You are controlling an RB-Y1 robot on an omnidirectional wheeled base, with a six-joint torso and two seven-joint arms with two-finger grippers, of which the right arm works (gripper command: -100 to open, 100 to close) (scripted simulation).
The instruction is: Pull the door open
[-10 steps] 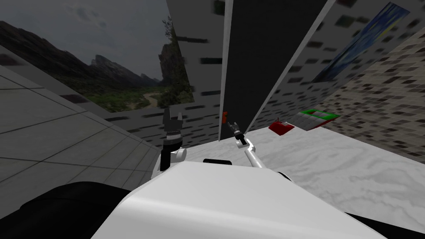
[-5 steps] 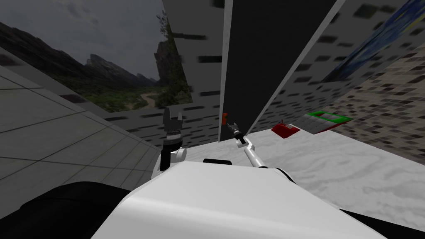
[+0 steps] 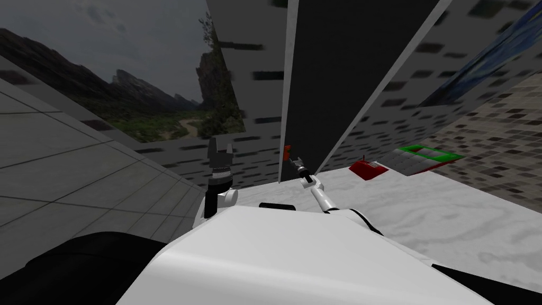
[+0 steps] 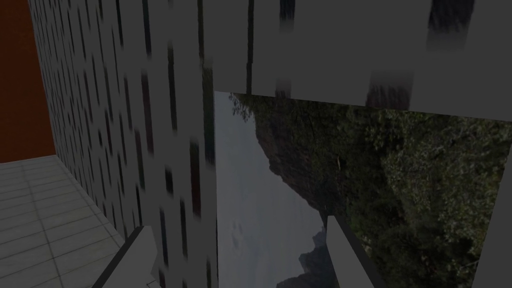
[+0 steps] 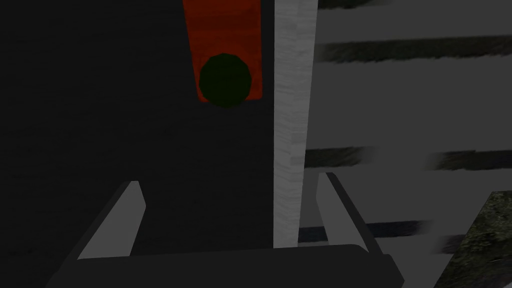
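Note:
A dark door with pale edges stands straight ahead. Near its left edge sits a red plate with a dark round knob. My right gripper is stretched out just short of it, open, the knob lying beyond the fingertips and untouched. The door's light grey edge strip runs between the fingers, close to one finger. My left gripper is held up to the left of the door, open and empty.
A red object and a grey box with a green rim lie on the white marbled floor to the right of the door. A speckled grey wall with a landscape window stands to the left.
The right side of the head view has shifted: the red object and green-rimmed box drift right and the door looks wider, so my view has moved. Both grippers keep their poses.

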